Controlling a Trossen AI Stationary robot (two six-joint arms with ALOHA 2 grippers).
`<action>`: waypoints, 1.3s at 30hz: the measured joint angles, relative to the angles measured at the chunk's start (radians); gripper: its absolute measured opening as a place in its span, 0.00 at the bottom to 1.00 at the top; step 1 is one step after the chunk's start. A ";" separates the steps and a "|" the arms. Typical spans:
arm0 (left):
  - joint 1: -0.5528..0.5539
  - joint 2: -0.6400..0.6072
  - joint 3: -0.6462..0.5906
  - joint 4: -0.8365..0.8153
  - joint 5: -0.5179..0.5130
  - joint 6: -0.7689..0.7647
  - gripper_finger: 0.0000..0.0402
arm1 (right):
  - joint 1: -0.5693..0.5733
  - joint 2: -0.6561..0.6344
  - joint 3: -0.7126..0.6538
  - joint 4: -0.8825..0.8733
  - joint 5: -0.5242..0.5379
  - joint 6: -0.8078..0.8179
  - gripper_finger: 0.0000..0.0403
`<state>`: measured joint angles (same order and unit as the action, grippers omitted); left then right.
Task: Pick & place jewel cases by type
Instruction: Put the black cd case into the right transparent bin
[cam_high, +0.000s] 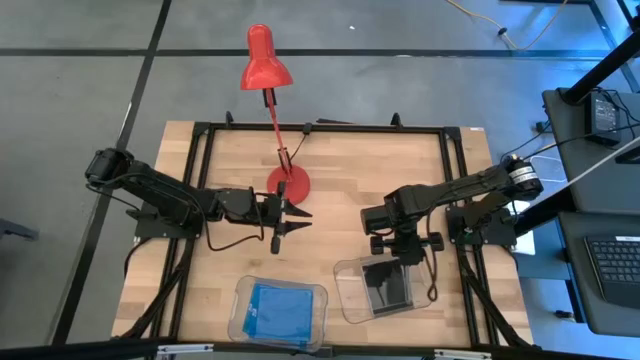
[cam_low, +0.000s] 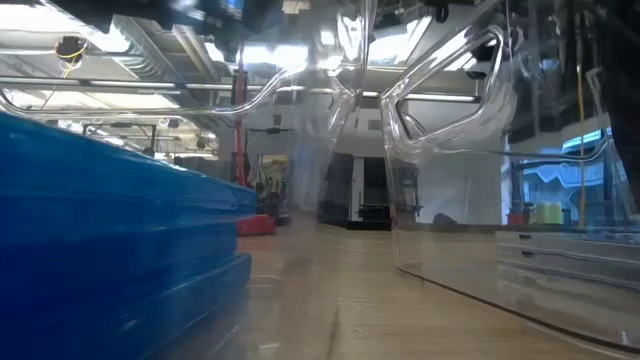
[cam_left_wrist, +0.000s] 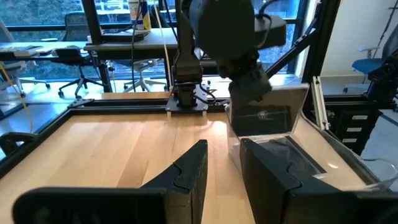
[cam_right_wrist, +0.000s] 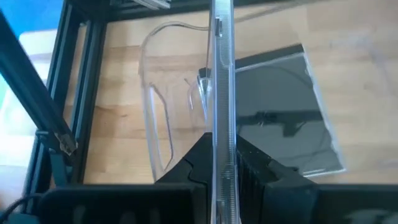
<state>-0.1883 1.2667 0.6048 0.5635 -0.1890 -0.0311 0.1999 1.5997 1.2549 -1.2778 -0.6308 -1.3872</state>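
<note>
My right gripper (cam_high: 397, 250) hangs over the clear tray (cam_high: 345, 290) at the table's near right and is shut on a grey jewel case (cam_right_wrist: 222, 74), seen edge-on in the right wrist view. Another dark case (cam_right_wrist: 280, 112) lies flat in that tray. The left wrist view shows the held case (cam_left_wrist: 267, 115) broadside, under the right arm. Blue cases (cam_high: 280, 308) lie stacked in a second clear tray (cam_high: 240, 300) at the near edge; they fill the left of the low view (cam_low: 100, 240). My left gripper (cam_high: 295, 222) waits open mid-table, next to the lamp base. My right gripper pinches the grey jewel case between its two fingers (cam_right_wrist: 249, 168), at the middle of its upper edge (cam_right_wrist: 222, 140). The fingers come from above, pointing down. The case stands on edge, upright, and hangs below them over the tray holding the dark case; I cannot tell whether its lower edge touches.
A red desk lamp's round base (cam_high: 288, 184) stands mid-table beside the left gripper. The black frame rails (cam_high: 320, 128) run along the table's edges. Bare wood lies between the two trays and across the far half. The clear tray's wall (cam_low: 450, 150) rises close in the low view.
</note>
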 joint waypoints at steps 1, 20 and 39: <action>0.000 0.000 0.000 0.000 0.000 0.000 0.23 | 0.000 0.008 0.000 0.000 0.005 0.020 0.11; 0.000 0.000 0.000 0.000 0.000 0.019 0.24 | 0.002 0.109 -0.002 0.004 -0.053 0.081 0.13; 0.000 0.000 0.000 0.001 -0.004 0.083 0.23 | 0.015 0.108 -0.002 0.039 -0.176 0.338 0.19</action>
<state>-0.1883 1.2667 0.6048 0.5648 -0.1928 0.0521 0.2150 1.7073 1.2533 -1.2386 -0.8070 -1.0497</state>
